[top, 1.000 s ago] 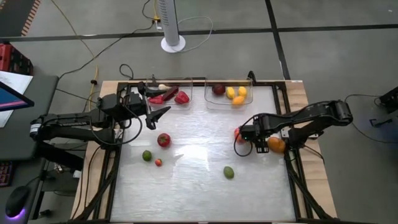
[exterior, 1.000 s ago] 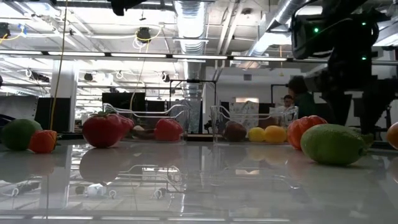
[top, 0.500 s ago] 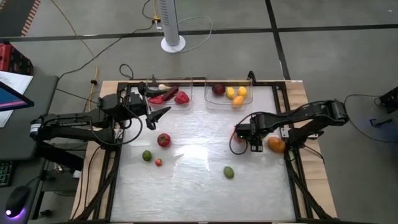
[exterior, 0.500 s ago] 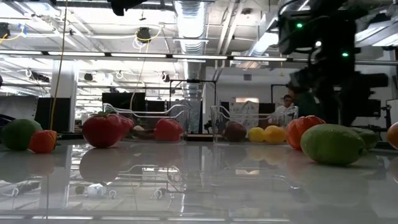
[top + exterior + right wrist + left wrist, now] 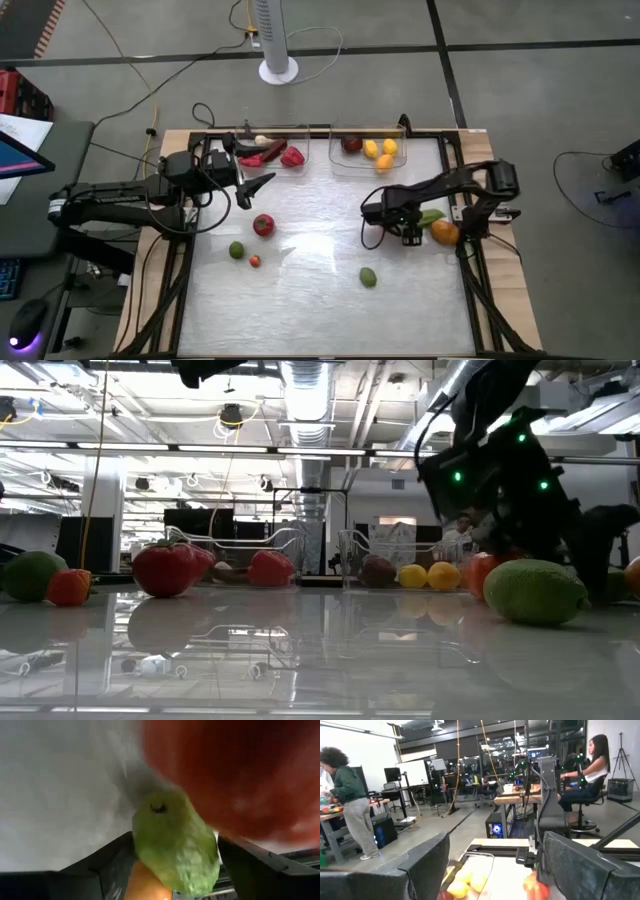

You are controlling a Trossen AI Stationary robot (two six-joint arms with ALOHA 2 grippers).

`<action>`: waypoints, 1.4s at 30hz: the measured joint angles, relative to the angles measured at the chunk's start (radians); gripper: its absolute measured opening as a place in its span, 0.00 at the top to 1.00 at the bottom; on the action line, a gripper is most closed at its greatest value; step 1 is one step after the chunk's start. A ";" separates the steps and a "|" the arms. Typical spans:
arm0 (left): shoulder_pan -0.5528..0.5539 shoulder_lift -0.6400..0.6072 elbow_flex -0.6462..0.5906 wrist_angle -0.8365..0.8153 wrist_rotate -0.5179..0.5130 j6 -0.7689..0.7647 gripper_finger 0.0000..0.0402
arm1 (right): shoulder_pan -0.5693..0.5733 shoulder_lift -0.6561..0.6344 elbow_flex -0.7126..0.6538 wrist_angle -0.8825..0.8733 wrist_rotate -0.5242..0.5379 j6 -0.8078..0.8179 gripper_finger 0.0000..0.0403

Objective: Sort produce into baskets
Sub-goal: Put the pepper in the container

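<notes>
My right gripper (image 5: pixel 415 222) is low over the table's right side and open. In its wrist view (image 5: pixel 175 838) the fingers stand on either side of a green fruit (image 5: pixel 175 847), which lies beside an orange fruit (image 5: pixel 445 233). A red fruit (image 5: pixel 235 775) fills that view close up and is hidden under the arm in the high view. My left gripper (image 5: pixel 256 186) is open and empty above the table, near the left clear bin (image 5: pixel 268 135), which holds red produce. The right bin (image 5: pixel 345 165) holds a dark purple, two yellow and an orange piece. My right gripper has the green fruit's narrow end (image 5: pixel 150 827) between its two open fingers. I cannot tell whether either finger touches it. The fruit lies on the table.
Loose on the table are a red tomato (image 5: pixel 263 224), a green lime (image 5: pixel 236 250), a small red piece (image 5: pixel 254 261) and a green fruit (image 5: pixel 368 277). The table's right frame rail (image 5: pixel 462 215) runs close to the orange fruit. People show in the room beyond.
My right gripper has tipped, and the arm has folded in. The red fruit seen beside it earlier is now hidden under it. A green fruit next to the orange one has come into view.
</notes>
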 joint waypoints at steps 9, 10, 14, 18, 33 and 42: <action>0.000 0.000 0.000 0.003 0.000 0.000 0.23 | 0.007 0.028 -0.001 0.031 0.022 0.026 0.27; 0.000 0.000 0.000 0.003 0.000 0.000 0.23 | 0.010 0.019 -0.001 0.039 0.022 0.026 0.28; 0.000 0.000 0.000 0.007 -0.005 0.001 0.23 | 0.023 -0.024 -0.001 0.058 0.022 0.031 0.35; 0.000 0.000 0.000 0.007 -0.005 0.001 0.23 | 0.035 -0.056 0.020 0.062 0.022 0.050 0.44; 0.000 -0.006 0.000 -0.001 -0.007 0.015 0.23 | 0.049 -0.180 0.476 -0.102 0.321 0.103 0.46; -0.001 -0.193 -0.001 -0.122 0.132 -0.010 0.23 | 0.021 -0.177 0.488 0.647 0.286 -0.191 0.46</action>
